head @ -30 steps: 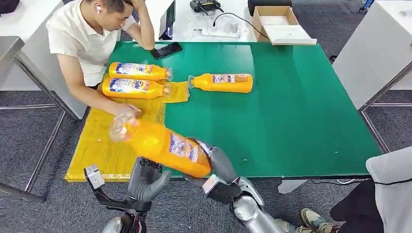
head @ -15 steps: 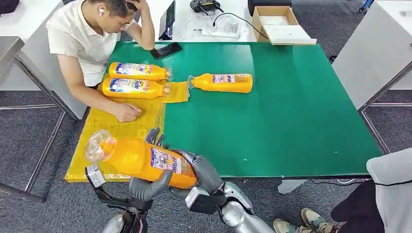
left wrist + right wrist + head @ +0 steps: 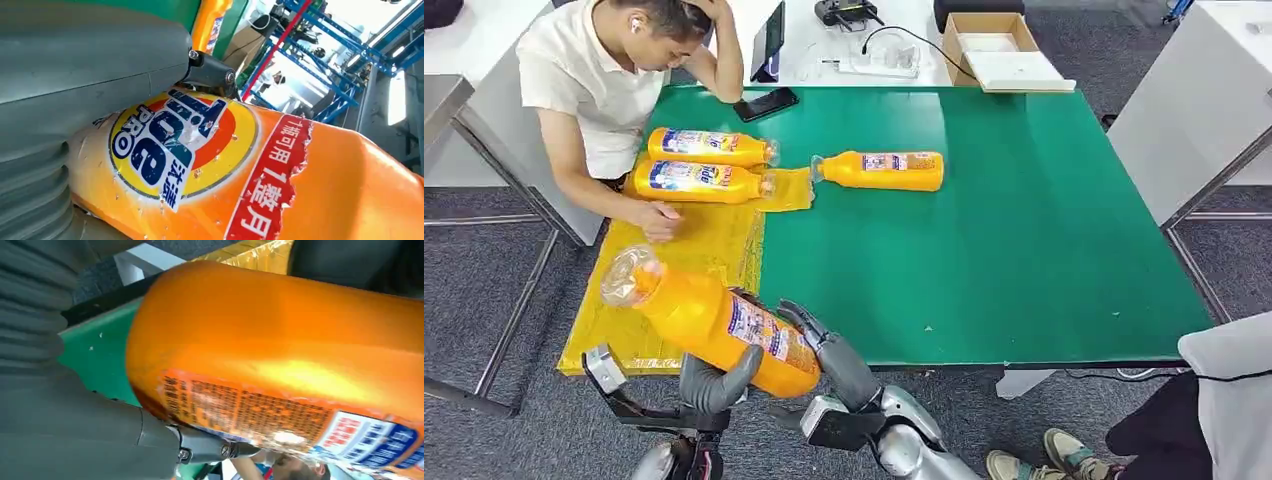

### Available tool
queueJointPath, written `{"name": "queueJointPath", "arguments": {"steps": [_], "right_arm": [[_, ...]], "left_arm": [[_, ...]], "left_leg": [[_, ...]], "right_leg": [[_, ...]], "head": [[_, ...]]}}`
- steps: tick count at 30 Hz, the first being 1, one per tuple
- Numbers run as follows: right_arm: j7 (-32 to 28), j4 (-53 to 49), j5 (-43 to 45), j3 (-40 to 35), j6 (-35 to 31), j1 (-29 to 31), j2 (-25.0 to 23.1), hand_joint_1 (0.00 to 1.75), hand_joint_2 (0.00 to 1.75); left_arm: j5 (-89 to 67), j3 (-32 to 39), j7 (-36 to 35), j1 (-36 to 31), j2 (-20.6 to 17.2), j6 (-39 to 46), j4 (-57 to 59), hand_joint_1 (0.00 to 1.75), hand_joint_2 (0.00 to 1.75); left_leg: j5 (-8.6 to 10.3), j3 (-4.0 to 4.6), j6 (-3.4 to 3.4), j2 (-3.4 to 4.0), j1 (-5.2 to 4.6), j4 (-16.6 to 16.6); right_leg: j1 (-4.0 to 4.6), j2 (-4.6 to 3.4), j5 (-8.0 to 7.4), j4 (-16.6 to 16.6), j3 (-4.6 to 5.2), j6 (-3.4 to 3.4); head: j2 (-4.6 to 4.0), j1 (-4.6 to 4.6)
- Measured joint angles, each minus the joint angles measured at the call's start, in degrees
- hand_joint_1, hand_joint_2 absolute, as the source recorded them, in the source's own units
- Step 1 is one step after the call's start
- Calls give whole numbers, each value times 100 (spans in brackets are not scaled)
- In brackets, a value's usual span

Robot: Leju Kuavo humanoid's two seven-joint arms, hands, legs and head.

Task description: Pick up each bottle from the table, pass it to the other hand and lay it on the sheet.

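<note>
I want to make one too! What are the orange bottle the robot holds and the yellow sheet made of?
The held bottle looks like smooth glossy plastic: light glints off it and its cap end is see-through. The sheet seems a thin crinkly plastic or foil-like film, wrinkled and shiny; I can't say which.

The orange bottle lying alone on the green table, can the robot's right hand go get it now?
Probably not yet. The right hand is busy on the held bottle, which the left hand grips too. The lone bottle has bare table around it.

Bright, even overhead light, soft shadows; glare on the held bottle (image 3: pixel 280 370); wrist views slightly blurred close up.
</note>
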State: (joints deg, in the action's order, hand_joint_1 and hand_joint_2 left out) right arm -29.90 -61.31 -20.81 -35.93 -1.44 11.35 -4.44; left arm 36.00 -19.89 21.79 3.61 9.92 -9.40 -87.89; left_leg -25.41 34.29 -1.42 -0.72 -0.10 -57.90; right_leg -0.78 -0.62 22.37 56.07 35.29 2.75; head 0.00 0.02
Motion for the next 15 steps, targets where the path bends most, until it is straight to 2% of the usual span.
{"name": "queueJointPath", "arguments": {"steps": [6, 11, 15], "right_arm": [[4, 6, 72, 90, -243, -239, 33, 0, 0], [-112, -138, 232, 413, -748, -726, 52, 0, 0], [-140, -478, 402, 829, -1153, -1103, 85, 0, 0]], "left_arm": [[-48, 114, 61, 10, 0, 0, -13, 175, 175], [-243, 604, 103, 6, -61, 116, -13, 175, 175], [-1399, 1190, 307, 6, -208, 836, -13, 175, 175]], "left_leg": [[0, 0, 0, -1, 1, 0], [-2, 3, 1, -1, 2, 0], [-2, 2, 1, -1, 2, 1]], "right_leg": [[1, 0, 0, 1, -1, 0], [1, 0, 2, 1, 1, -1], [1, 0, 3, 1, 1, -2]], "head": [[0, 0], [0, 0], [0, 0]]}}
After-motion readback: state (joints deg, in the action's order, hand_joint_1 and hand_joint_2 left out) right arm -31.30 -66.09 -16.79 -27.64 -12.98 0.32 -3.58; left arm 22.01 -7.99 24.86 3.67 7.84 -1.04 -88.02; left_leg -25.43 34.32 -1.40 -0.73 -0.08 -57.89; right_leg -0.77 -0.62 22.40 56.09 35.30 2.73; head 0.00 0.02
